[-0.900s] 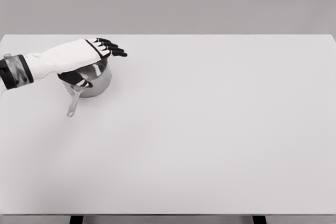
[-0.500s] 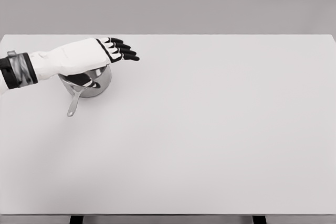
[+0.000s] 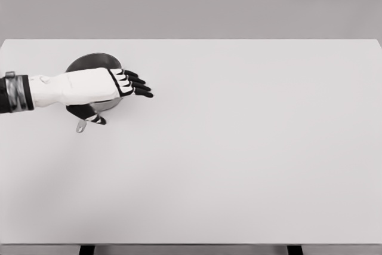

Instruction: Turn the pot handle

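White tabletop fills nearly the whole head view, seen from above its near edge; two dark leg tops are seen beneath that near edge, at about seven and five o'clock from the picture's middle. At roughly nine to ten o'clock from the middle, near the left side of the table, a steel saucepan is found; only the far arc of its rim and a strip of its wall below the hand are shown, the rest being covered. Its thin metal handle is pointed toward about seven o'clock from the pot's body, and only its tip is seen, just beside the thumb. The left hand is laid across the pot from the picture's left, its white back turned up; the four black fingers are stretched out flat toward three o'clock, past the pot's rim, close together and grasping nothing; the thumb is hung below the palm at the handle's base, though contact with the handle cannot be told. A dark cuff with a metal band is seen at the left edge. Beyond the table's far edge a plain grey wall is seen.
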Robot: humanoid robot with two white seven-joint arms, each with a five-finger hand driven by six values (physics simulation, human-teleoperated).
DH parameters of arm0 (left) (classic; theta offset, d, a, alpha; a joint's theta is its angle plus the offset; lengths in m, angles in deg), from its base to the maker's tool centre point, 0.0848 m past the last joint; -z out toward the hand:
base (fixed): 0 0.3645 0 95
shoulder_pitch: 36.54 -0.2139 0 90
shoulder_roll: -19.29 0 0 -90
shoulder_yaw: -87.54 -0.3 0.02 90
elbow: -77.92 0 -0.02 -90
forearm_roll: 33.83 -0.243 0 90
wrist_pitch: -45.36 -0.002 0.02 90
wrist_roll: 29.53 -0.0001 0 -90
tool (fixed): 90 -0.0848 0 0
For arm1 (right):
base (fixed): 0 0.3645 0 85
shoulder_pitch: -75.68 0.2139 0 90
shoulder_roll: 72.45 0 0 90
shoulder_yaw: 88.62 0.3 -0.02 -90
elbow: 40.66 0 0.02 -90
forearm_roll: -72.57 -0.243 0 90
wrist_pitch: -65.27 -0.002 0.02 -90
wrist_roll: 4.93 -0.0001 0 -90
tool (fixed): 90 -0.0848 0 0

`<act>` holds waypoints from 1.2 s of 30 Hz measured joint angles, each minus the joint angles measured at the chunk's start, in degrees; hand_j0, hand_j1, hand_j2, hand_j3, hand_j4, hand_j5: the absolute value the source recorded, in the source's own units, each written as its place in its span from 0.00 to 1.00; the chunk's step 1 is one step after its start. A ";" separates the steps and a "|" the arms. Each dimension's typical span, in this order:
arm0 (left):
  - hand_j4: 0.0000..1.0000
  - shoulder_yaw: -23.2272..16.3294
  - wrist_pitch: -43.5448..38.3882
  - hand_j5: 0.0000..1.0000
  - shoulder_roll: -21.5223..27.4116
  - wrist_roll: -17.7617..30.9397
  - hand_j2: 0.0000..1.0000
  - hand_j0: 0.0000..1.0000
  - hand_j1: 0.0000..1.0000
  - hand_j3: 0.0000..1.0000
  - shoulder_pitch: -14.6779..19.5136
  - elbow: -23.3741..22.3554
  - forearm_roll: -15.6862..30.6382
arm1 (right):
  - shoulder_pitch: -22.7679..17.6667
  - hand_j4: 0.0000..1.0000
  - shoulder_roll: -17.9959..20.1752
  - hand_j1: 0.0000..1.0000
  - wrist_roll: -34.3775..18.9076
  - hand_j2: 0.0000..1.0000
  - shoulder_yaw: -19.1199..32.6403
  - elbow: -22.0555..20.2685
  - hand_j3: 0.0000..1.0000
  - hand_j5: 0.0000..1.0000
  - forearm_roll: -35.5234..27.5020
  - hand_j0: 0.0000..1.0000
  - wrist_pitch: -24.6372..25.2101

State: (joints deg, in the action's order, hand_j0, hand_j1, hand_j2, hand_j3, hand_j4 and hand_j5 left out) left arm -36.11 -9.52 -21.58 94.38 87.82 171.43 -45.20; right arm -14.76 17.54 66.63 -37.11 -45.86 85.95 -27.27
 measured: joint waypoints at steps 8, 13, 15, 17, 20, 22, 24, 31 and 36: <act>1.00 -0.32 0.04 1.00 1.25 0.19 1.00 1.00 1.00 1.00 -0.53 -0.64 -4.86 | 0.00 1.00 0.00 1.00 0.00 1.00 -0.01 -0.01 1.00 1.00 0.00 1.00 0.00; 1.00 -0.34 0.04 1.00 2.75 0.21 1.00 1.00 1.00 1.00 -1.14 -0.61 -5.66 | 0.00 1.00 0.00 1.00 0.00 1.00 0.00 -0.02 1.00 1.00 0.00 1.00 0.00; 1.00 -0.33 0.03 1.00 3.18 0.22 1.00 1.00 1.00 1.00 -1.14 -0.61 -5.98 | 0.00 1.00 0.00 1.00 0.00 1.00 0.00 -0.01 1.00 1.00 0.00 1.00 0.00; 1.00 -0.32 0.03 1.00 3.74 0.22 1.00 1.00 1.00 1.00 -1.14 -0.61 -6.35 | 0.00 1.00 0.00 1.00 0.00 1.00 0.00 0.00 1.00 1.00 0.00 1.00 0.00; 1.00 -0.31 0.03 1.00 4.58 0.22 1.00 1.00 1.00 1.00 -1.14 -0.64 -6.66 | 0.00 1.00 0.00 1.00 0.00 1.00 0.00 0.00 1.00 1.00 0.00 1.00 0.00; 1.00 -0.27 0.03 1.00 5.18 0.22 1.00 1.00 1.00 1.00 -1.14 -0.71 -6.76 | 0.00 1.00 0.00 1.00 0.00 1.00 0.00 0.00 1.00 1.00 0.00 1.00 0.00; 1.00 -0.23 0.03 1.00 5.56 0.22 1.00 1.00 1.00 1.00 -1.23 -0.88 -6.86 | 0.00 1.00 0.00 1.00 0.00 1.00 -0.01 0.00 1.00 1.00 0.00 1.00 0.00; 1.00 -0.03 0.02 1.00 6.38 0.22 1.00 1.00 1.00 1.00 -1.05 -2.77 -8.67 | 0.00 1.00 0.00 1.00 0.00 1.00 0.00 0.00 1.00 1.00 0.00 1.00 0.00; 1.00 0.18 0.02 1.00 6.68 0.21 1.00 1.00 1.00 1.00 -0.70 -4.84 -8.91 | 0.00 1.00 0.00 1.00 0.00 1.00 0.00 -0.01 1.00 1.00 0.00 1.00 0.00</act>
State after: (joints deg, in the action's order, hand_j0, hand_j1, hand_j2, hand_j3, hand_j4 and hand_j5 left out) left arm -35.94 -9.50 -14.90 94.59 87.12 166.59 -54.11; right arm -14.76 17.54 66.63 -37.11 -45.86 85.95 -27.27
